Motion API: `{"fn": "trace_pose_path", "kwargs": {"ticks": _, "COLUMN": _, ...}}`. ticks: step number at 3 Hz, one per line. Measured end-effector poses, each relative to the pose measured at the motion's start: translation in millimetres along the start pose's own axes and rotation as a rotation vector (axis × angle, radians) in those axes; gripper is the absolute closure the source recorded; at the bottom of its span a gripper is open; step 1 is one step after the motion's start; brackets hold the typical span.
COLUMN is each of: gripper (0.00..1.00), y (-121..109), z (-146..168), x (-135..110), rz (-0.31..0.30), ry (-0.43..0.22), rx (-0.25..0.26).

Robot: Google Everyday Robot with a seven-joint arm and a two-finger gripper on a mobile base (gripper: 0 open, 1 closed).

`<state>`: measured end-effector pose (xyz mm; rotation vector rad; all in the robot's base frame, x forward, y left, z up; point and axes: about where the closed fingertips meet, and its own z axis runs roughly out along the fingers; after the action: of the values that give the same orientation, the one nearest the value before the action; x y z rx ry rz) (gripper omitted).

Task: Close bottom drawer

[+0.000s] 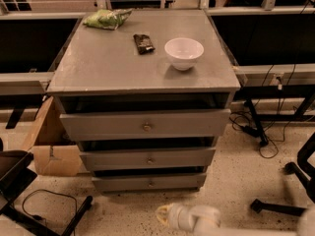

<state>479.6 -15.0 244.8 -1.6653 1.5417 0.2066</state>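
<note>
The grey cabinet has three drawers. The bottom drawer is the lowest and slimmest front, with a small brass knob at its centre. A dark gap shows above its front panel. My gripper is low in the view, on the end of the white arm. It sits above the floor in front of the bottom drawer, a short way back from the front and apart from it, and holds nothing that I can see.
On the cabinet top are a white bowl, a dark snack packet and a green bag. A cardboard box stands to the left, a black chair base at lower left, and cables and a chair leg to the right.
</note>
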Motion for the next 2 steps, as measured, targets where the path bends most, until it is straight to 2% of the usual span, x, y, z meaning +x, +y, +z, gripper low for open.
{"fn": "trace_pose_path", "kwargs": {"ticks": 1, "gripper": 1.0, "y": 6, "z": -55, "x": -44, "rz": -0.022, "ry": 0.044, "rx": 0.019}}
{"fn": "trace_pose_path", "kwargs": {"ticks": 2, "gripper": 1.0, "y": -16, "z": -112, "x": -68, "rz": -0.069, "ry": 0.171, "rx": 0.028}}
